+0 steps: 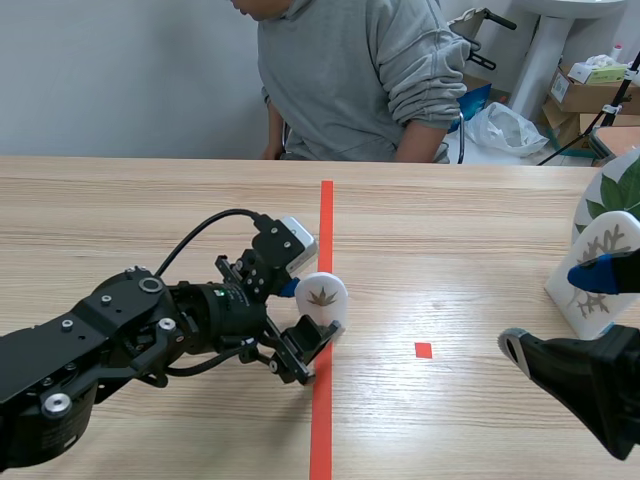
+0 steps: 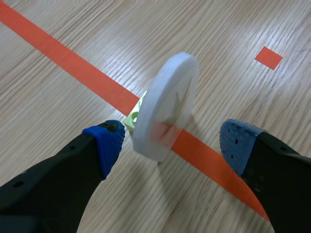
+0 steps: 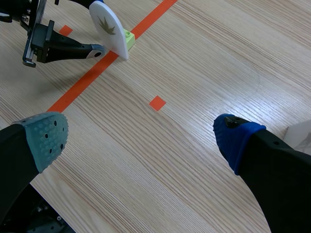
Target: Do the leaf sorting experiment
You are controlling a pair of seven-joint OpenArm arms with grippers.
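A white oval card with a brown leaf print (image 1: 323, 294) stands upright on a small green base (image 2: 131, 116), on the orange-red tape line. My left gripper (image 1: 308, 318) is open around it, one finger on each side. In the left wrist view the card (image 2: 167, 102) stands between the blue pads (image 2: 107, 143), nearer one of them, and I see no pad pressing on it. My right gripper (image 1: 565, 315) is open low at the table's right, with nothing between its fingers (image 3: 141, 141). Its wrist view shows the card (image 3: 109, 26) far ahead.
Two more white leaf cards stand at the right edge, one with a pale branching leaf (image 1: 598, 268) and one with a green leaf (image 1: 622, 185) behind it. A person in a grey sweatshirt (image 1: 350, 70) sits across the table. A small orange-red square (image 1: 423, 350) lies right of the tape line.
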